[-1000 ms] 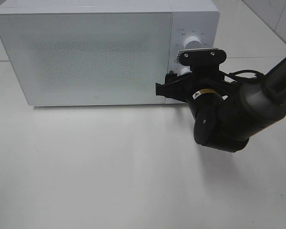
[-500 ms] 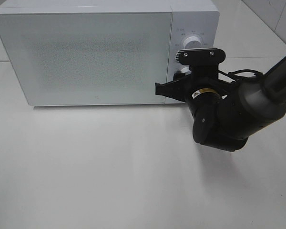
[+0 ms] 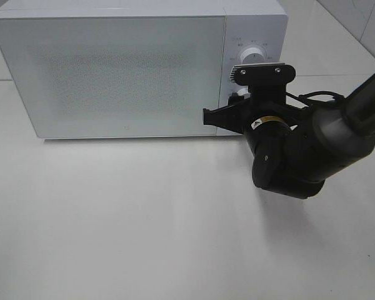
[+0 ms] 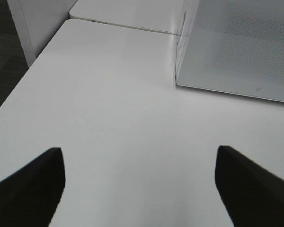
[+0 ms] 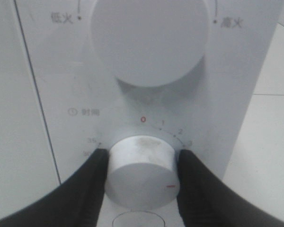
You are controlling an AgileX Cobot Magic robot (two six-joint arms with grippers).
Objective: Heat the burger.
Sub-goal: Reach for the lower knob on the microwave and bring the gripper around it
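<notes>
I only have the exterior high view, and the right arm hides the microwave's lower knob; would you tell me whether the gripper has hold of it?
Observer: Yes. In the right wrist view, the right gripper has one finger pressed against each side of the timer knob.
Operator: Thank you. Where does the knob's pointer sit?
Observer: Its red mark is off the red 0 and appears to lie past the 3 on the scale.
</notes>
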